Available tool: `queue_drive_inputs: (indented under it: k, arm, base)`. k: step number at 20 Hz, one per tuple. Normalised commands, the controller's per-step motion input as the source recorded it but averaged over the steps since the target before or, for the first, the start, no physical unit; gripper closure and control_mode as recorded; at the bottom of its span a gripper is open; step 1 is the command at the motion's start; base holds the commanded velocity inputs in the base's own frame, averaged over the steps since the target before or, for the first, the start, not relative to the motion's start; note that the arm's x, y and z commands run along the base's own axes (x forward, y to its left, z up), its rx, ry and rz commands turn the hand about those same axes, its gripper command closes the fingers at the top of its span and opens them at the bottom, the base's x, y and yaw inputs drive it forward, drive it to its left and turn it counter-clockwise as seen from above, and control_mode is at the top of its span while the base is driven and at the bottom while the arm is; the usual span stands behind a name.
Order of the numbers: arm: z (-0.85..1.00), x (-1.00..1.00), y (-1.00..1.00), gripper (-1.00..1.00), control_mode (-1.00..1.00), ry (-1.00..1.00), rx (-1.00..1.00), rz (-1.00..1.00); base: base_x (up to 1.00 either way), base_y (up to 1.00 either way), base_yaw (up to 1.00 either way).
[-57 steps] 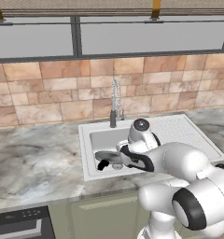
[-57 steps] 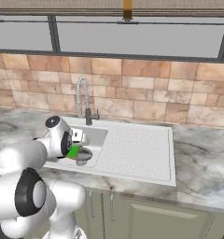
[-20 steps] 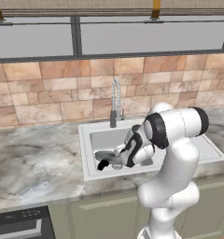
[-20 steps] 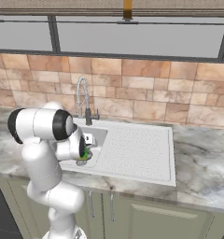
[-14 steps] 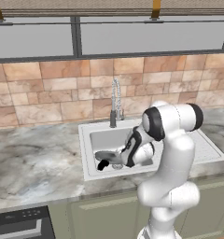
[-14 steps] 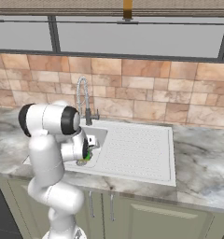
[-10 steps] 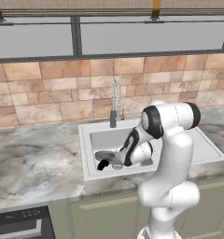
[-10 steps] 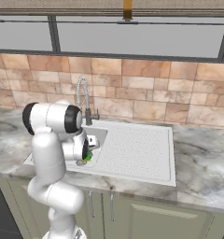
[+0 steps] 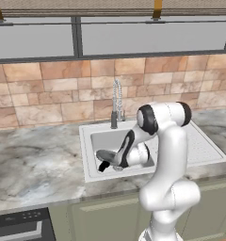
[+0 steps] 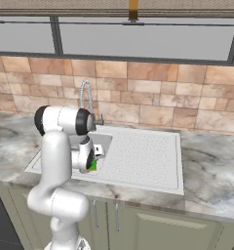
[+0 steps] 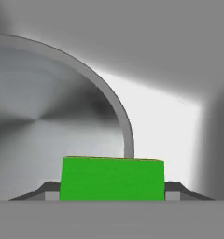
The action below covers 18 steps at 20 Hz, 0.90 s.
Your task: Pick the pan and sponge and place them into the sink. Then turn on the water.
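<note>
I have the marbled worktop point(image 9: 39, 164) running under a tiled wall, with the sink point(image 9: 93, 139) set into it: one deep basin on the left of the unit and the ribbed draining board point(image 10: 141, 154) beside it. The tall chrome coil faucet point(image 9: 116, 101) stands at the back rim of the basin. My arm is bent down into the basin from the front.

The pan point(image 9: 108, 156) lies inside the basin, its black handle point(image 9: 103, 166) pointing toward the front wall. In the hand view its rim curves close past the camera, at the left.

My gripper point(image 11: 112, 192) is low in the basin, just beside the pan, clamped on the sponge point(image 11: 112, 179), which sits square between the two finger tips point(image 11: 175, 190), green face toward the camera. From the right base view the sponge point(image 10: 92, 166) shows as a green patch under the hand; whether it touches the basin floor or pan, I cannot tell.
</note>
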Motion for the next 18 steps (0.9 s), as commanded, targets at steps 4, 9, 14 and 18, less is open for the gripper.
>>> queue_drive_inputs:
  k: [4, 9, 14, 18]
  arm:
    - [-0.48, 0.21, 0.00, 1.00, -1.00, 0.00, -0.02, 0.00]
    - [-0.34, 0.36, 0.00, 1.00, -1.00, 0.00, -0.01, 0.00]
    - [-0.16, 0.21, 0.00, -1.00, -1.00, 0.00, 0.00, 0.00]
    - [0.04, 0.00, 0.00, -1.00, -1.00, -0.01, 0.04, 0.01]
  base:
    - [0.00, 0.00, 0.00]
    - [0.00, 0.00, 0.00]
    - [0.00, 0.00, 0.00]
    - [0.00, 0.00, 0.00]
